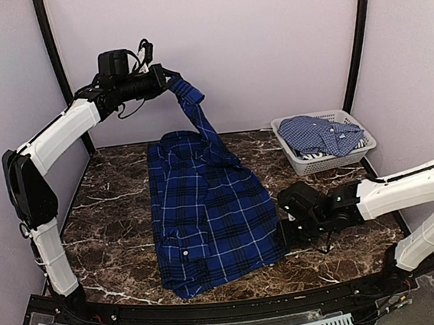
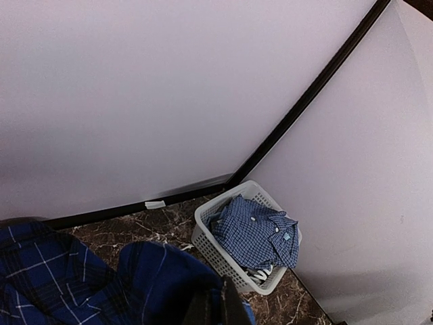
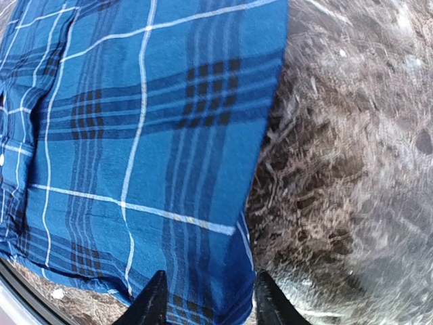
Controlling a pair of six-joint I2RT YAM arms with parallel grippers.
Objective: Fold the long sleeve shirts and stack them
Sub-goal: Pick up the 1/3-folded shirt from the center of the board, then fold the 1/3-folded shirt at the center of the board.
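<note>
Just nearer than the basket [image 1: 317, 162], the right gripper [image 3: 211, 303] straddles, jaws apart, the hem [image 3: 245, 203] of the plaid shirt [image 1: 207, 217] spread left of the basket, while beyond, the left gripper [image 1: 169, 79] clamps its sleeve [image 1: 197, 114] aloft: folding underway, I'd say, wanting that sleeve laid across; the check shirt [image 1: 322, 133] lies in the basket.

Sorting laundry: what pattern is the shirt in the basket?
The cloth shirt is fine light-blue check; left wrist view.

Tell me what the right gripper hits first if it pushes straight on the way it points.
The right gripper would first meet the edge of the dark blue plaid cloth shirt lying between its spread jaws, with the brown marbled tabletop right beneath. How close it is, I cannot tell.
</note>
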